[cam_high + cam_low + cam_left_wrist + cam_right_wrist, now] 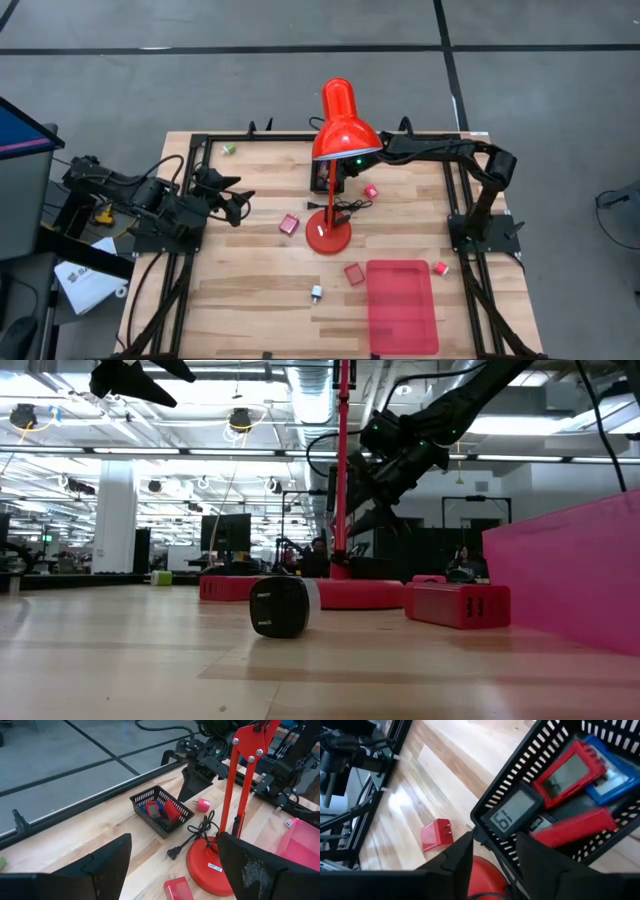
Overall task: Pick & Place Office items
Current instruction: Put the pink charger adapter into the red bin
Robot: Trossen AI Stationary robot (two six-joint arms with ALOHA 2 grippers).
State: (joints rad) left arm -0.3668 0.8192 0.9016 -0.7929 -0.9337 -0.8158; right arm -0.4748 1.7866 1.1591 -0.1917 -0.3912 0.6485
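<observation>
Office items lay partly in a black mesh basket (161, 811) behind the lamp (335, 165), others loose around its base. Right gripper (492, 851), fingers apart and empty, was held over the basket rim; withdrawal should be straight up, clear of the cord. Left gripper (172, 865) waited left of the lamp, open. In the high view the basket was partly hidden by the shade and stem.

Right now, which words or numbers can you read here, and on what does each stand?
"19" or "61", seen turned: screen of the black gadget in the basket.
Too small to read: white label on the lamp base.
Too small to read: print on the paper beside the table.
</observation>
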